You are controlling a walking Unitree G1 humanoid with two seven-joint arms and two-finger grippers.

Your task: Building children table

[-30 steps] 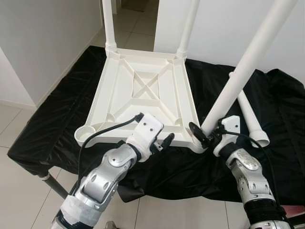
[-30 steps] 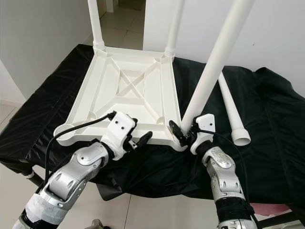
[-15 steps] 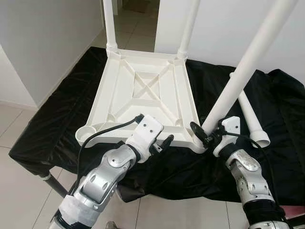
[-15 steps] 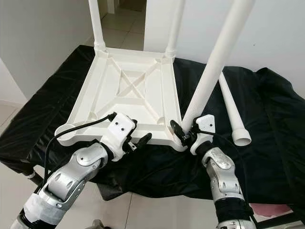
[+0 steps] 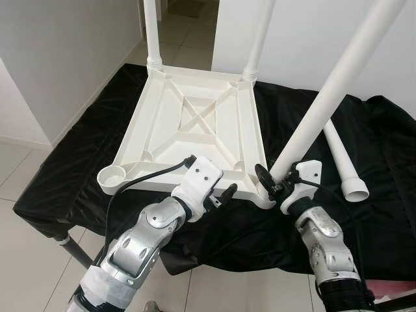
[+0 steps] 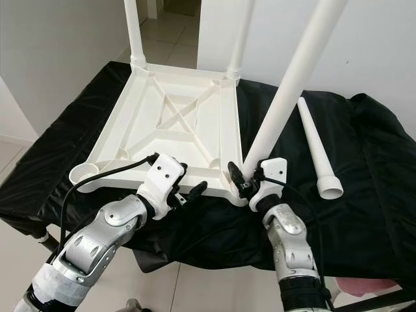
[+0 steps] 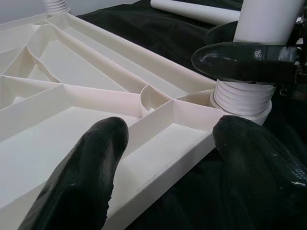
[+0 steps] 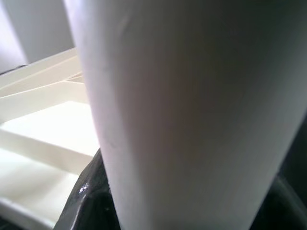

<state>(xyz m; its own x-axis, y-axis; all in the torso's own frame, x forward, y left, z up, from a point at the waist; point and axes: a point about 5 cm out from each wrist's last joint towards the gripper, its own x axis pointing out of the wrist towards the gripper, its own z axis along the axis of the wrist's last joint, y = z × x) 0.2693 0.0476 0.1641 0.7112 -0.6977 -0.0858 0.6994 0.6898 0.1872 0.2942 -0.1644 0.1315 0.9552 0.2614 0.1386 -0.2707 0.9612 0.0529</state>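
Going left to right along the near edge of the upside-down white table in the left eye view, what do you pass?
Empty round corner socket → left gripper → right gripper, shut on the slanted white plastic leg → loose white plastic leg lying on the black cloth.

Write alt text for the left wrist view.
The left end effector straddles the near rim of the upturned white tabletop, fingers open. Beyond it, the right end effector grips a white leg above its corner socket.
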